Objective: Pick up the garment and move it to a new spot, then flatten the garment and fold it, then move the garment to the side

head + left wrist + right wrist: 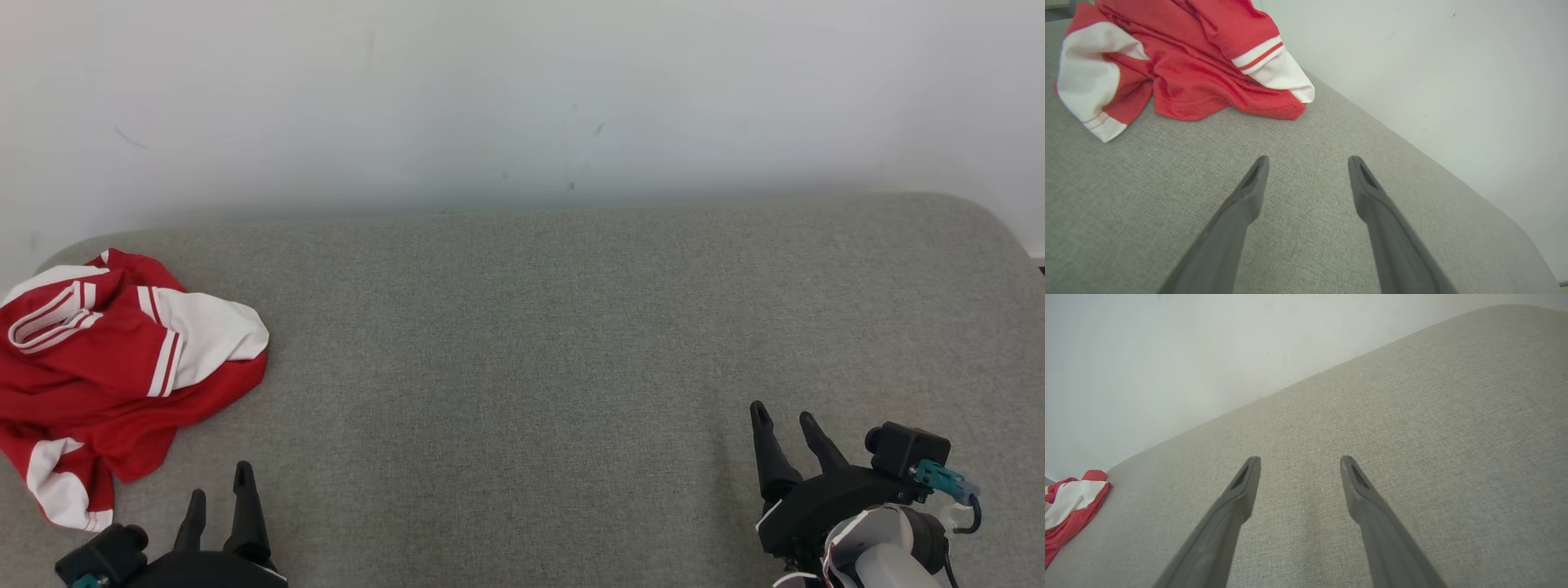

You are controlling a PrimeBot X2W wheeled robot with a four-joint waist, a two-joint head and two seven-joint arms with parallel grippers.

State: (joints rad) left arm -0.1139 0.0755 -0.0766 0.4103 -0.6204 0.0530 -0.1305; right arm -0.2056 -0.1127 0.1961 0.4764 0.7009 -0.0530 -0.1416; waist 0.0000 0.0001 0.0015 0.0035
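Observation:
The garment (106,367) is a red shirt with white panels and striped trim, lying crumpled at the far left of the grey cushion. My left gripper (219,480) stands open at the lower left, just in front of the garment's near hem, not touching it. In the left wrist view the garment (1180,61) lies beyond the spread fingers of my left gripper (1308,163). At the lower right my right gripper (785,418) is open, with nothing between its fingers. The right wrist view shows my right gripper (1300,462) over bare fabric and the garment (1069,510) far off at the left edge.
The grey fabric cushion (539,343) spans the view, with rounded corners at the back left and back right. A pale wall (522,98) rises right behind its far edge. The garment hangs close to the cushion's left edge.

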